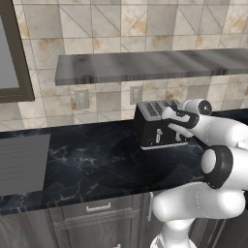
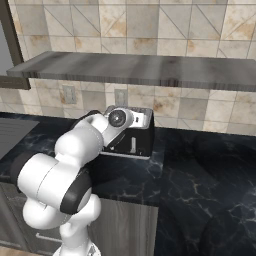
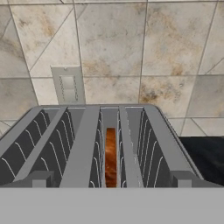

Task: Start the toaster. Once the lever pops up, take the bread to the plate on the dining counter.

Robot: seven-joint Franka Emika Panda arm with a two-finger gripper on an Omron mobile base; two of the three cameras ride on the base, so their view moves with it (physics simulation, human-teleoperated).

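Jaws wide, holding nothing | bread (image 3: 110,157) upright in toaster (image 1: 154,127) slot, just ahead of jaws

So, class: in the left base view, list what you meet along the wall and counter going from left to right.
Dark window frame → first wall outlet → second wall outlet → toaster → robot hand.

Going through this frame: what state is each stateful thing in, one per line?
toaster: upright on the black countertop, against the tiled wall.
bread: standing on edge, sunk in a toaster slot.
front lever: position in its slot unclear.
pincer: open, at the toaster, holding nothing.
drawer: closed.
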